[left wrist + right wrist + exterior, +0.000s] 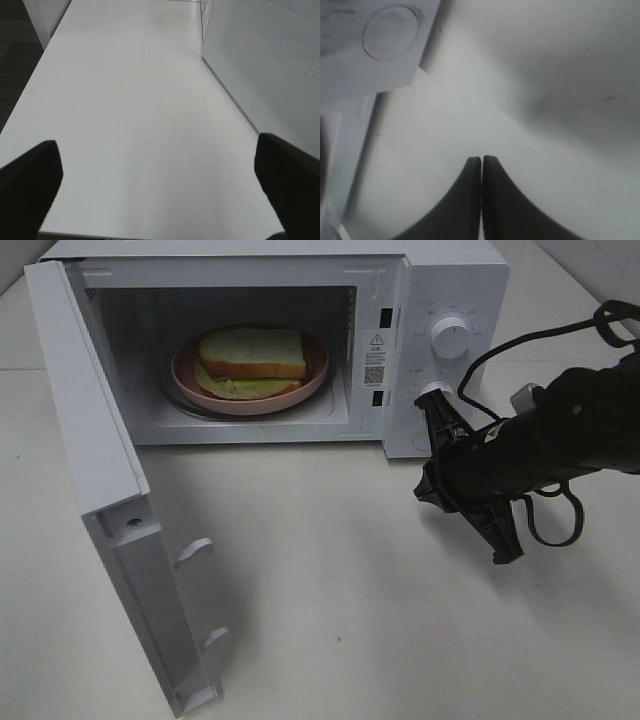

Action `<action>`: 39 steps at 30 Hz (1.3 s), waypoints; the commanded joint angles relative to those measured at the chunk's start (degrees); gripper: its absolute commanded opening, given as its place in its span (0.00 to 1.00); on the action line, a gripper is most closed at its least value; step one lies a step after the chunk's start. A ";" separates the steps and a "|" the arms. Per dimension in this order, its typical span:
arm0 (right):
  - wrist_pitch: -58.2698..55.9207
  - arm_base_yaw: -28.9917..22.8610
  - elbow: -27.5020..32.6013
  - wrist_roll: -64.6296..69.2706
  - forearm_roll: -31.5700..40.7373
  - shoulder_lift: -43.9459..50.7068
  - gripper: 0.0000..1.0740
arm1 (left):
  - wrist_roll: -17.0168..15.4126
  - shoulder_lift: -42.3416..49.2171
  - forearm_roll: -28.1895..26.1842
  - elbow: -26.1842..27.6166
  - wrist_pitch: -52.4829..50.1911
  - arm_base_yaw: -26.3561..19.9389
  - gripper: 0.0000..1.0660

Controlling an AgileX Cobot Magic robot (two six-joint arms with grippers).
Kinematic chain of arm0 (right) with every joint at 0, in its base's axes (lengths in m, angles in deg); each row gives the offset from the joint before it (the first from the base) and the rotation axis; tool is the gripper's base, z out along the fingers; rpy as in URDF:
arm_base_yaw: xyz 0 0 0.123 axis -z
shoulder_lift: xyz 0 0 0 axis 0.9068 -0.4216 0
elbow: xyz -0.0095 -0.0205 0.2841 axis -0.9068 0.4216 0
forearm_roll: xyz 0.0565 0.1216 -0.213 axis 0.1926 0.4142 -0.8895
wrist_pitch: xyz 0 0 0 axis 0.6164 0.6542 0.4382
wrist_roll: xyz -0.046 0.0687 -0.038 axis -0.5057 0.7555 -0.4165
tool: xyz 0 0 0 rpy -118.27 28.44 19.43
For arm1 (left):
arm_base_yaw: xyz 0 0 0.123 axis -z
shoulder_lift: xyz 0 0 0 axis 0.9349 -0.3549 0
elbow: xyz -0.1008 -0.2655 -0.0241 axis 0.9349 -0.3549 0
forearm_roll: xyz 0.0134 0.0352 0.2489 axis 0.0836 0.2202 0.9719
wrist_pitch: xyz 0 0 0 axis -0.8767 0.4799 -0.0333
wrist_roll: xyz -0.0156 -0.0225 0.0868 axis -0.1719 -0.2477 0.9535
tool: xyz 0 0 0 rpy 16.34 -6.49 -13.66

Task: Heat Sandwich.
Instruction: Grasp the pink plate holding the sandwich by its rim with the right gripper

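Right pincer (423,492) clenched, both fingers pressed tip to tip in the wrist view (481,160), nothing between them. It hangs above the bench (350,590), just in front of the microwave (440,280) control panel. We see 2 dials on that panel: the upper dial (450,337) is clear of the pincer, the lower dial (435,392) sits right by the end of its crossbar. We can't tell if they touch

The sandwich (252,353) is inside the microwave cavity on the pink plate (312,383), well apart from the right pincer and on the far side of the control panel from it. No pincer is touching it. The door (100,470) is swung fully open, further from the right pincer than the cavity

Left pincer (156,142) released, jaws spread wide with only bare bench between them. A white dotted panel (270,65) stands near 1 of its fingers (290,180). We don't see the left pincer in the high view
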 commanded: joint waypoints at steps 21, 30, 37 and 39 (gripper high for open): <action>-17.19 0.29 0.06 -63.25 -2.35 18.33 0.10 | -0.11 0.92 -0.57 -0.11 -0.80 -0.11 0.94; -24.81 0.29 -1.78 -79.41 -11.92 20.17 0.11 | -0.11 0.92 -0.57 -0.11 -0.80 -0.11 0.94; -28.07 0.29 -3.21 -85.37 -20.57 20.17 0.13 | -0.11 0.92 -0.57 -0.11 -0.80 -0.11 0.94; -28.71 0.29 -3.27 -86.97 -23.38 20.17 0.13 | -0.11 0.92 -0.57 -0.11 -0.80 -0.11 0.94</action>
